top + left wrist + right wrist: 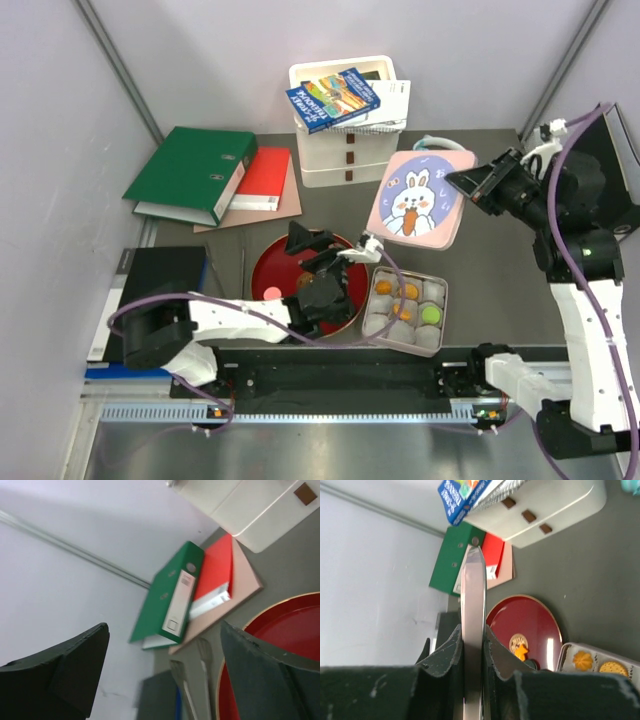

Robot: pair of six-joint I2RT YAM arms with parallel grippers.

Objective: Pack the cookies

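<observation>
– Cookies, where did they sit?
– Most lay in grey paper cups in the tin by the near edge of the desk; others lay on the red plate just left of it.
– And the tools?
– Left tool hung over the plate, fingers apart, gripping nothing. Right tool was clamped on the bunny lid, toward the far right corner.
</observation>
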